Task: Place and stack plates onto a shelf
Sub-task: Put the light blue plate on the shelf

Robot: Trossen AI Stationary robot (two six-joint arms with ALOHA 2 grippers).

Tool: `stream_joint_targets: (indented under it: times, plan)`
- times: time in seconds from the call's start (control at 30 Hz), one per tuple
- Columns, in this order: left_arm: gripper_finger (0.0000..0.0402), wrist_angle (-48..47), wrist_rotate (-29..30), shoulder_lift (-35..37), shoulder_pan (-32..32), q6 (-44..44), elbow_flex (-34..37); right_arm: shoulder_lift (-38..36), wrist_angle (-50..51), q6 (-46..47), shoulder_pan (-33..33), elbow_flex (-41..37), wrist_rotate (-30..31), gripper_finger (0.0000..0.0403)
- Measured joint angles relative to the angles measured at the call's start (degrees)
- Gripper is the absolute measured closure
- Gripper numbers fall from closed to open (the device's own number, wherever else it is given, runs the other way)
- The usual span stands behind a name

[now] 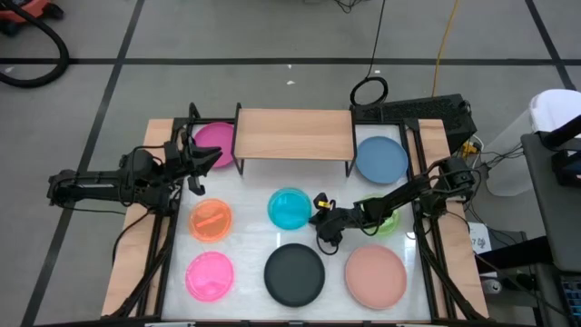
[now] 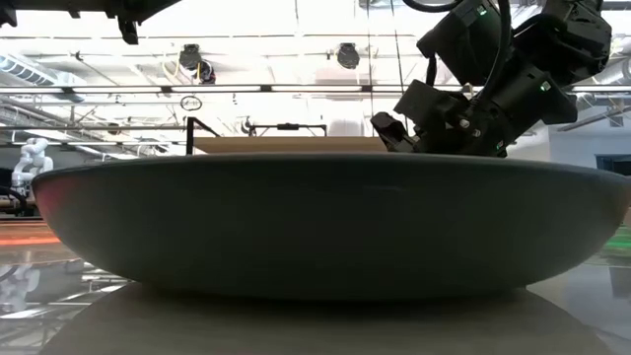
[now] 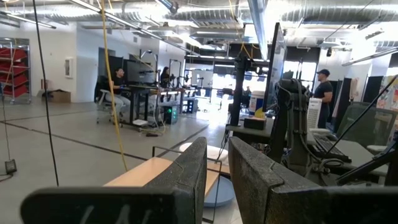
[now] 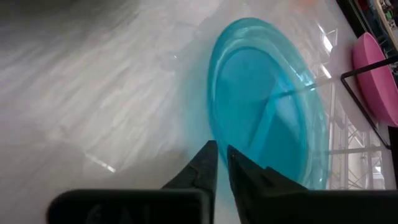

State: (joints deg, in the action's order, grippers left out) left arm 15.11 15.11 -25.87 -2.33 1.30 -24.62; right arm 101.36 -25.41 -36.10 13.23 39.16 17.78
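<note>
From above, the shelf point(image 1: 294, 134) stands at the table's far edge, its wood top bare. The magenta plate point(image 1: 214, 142) lies just beside the shelf's left end, the blue plate point(image 1: 380, 158) just beside its right end. In front of the shelf lies the cyan plate point(image 1: 290, 208); the orange plate point(image 1: 211, 220) is to the left of that, the green plate point(image 1: 386, 221) to the right, partly under the right arm. Farthest from the shelf lie the pink plate point(image 1: 210, 275), the black plate point(image 1: 294, 273) and the salmon plate point(image 1: 375, 275). The left gripper point(image 1: 201, 162) hangs by the magenta plate, near the shelf's left legs. The right gripper point(image 1: 318, 211) is at the cyan plate's right rim.

At table height, the black plate point(image 2: 325, 227) fills the foreground; the shelf point(image 2: 286, 144) shows behind it and the right arm comes down over the plate's right side.

The left wrist view looks past its own fingers point(image 3: 186, 174), which stand slightly apart with nothing between them, to the shelf point(image 3: 149, 173) and the blue plate point(image 3: 219, 193) beyond it. People sit and stand in the room behind.

The right wrist view shows its fingers point(image 4: 202, 168) nearly together at the cyan plate's point(image 4: 264, 106) rim; I cannot tell whether they pinch the rim. The magenta plate point(image 4: 376, 74) shows beyond it.
</note>
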Motion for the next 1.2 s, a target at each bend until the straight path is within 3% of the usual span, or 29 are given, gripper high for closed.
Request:
stream_joint_targets:
  times: [0.33,0.9,1.2]
  plan:
    - [0.0329,-0.01,0.00,0.00,0.00,0.00,0.01,0.00,-0.01,-0.02,-0.02,-0.02,0.30,0.0301]
    - [0.0329,-0.01,-0.02,0.00,0.00,0.00,0.00,0.04,-0.02,-0.81,-2.61,-0.02,1.44,0.0309]
    - [0.0329,-0.01,-0.01,0.00,-0.02,0.00,0.02,2.97,-3.19,-2.54,-2.95,0.00,-2.95,0.0310]
